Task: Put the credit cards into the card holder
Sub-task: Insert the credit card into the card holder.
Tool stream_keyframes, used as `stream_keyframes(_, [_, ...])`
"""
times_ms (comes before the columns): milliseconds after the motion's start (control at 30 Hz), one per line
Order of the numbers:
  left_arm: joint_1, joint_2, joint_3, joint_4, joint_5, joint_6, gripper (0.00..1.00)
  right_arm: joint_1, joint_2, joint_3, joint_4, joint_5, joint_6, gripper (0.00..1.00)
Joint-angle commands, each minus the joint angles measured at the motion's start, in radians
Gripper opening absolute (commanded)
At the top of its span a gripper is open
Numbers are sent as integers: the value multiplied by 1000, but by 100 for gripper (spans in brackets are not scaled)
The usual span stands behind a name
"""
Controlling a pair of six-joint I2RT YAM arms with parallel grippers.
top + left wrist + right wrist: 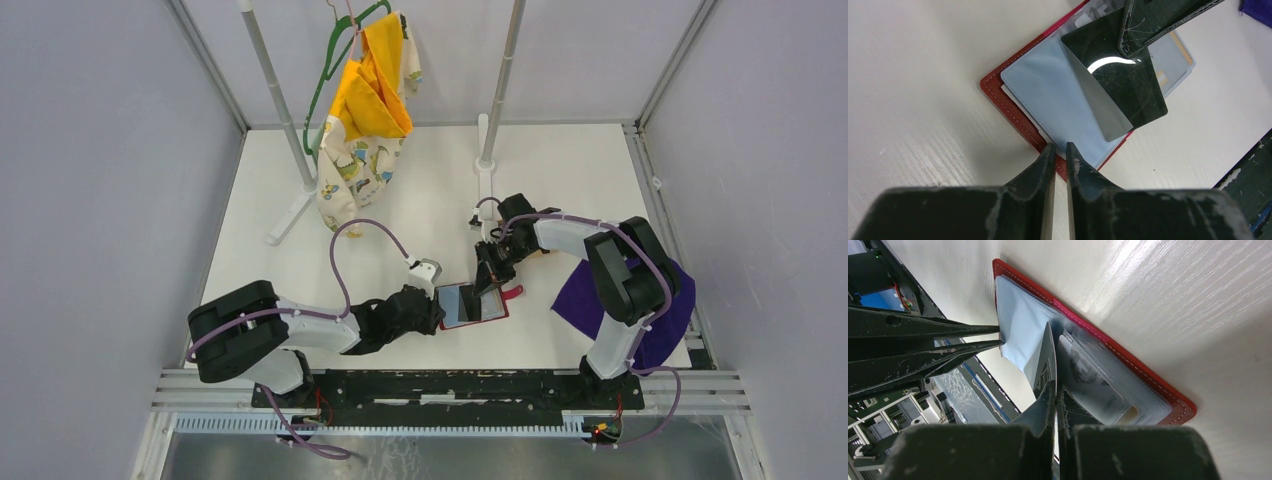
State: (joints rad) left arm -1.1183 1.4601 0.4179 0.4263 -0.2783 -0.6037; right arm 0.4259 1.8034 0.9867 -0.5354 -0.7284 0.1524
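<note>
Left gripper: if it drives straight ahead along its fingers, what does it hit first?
The left gripper has its tips at the card holder, apparently pinching its pale-blue inner sleeve, so that comes first. Beyond it lies the black card; the depth between them is unclear.

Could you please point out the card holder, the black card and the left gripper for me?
card holder (992, 86), left wrist view, on its red stitched border.
black card (1133, 92), left wrist view, on its glossy face.
left gripper (1060, 148), left wrist view, midway between its jaws' tips.
</note>
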Motion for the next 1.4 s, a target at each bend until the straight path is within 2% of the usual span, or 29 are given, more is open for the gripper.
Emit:
stream_keyframes(0, [2, -1, 27, 42, -18, 48, 19, 13, -16, 6, 2, 102, 0, 2])
stream_keyframes(433, [3, -15, 20, 44, -16, 58, 18, 13, -56, -23, -6, 172, 29, 0])
stream_keyframes(1100, [3, 3, 39, 40, -18, 83, 18, 48, -21, -3, -35, 151, 12, 0])
stream_keyframes(1367, [3, 22, 58, 35, -10, 90, 18, 70, 40, 69, -54, 92, -32, 0])
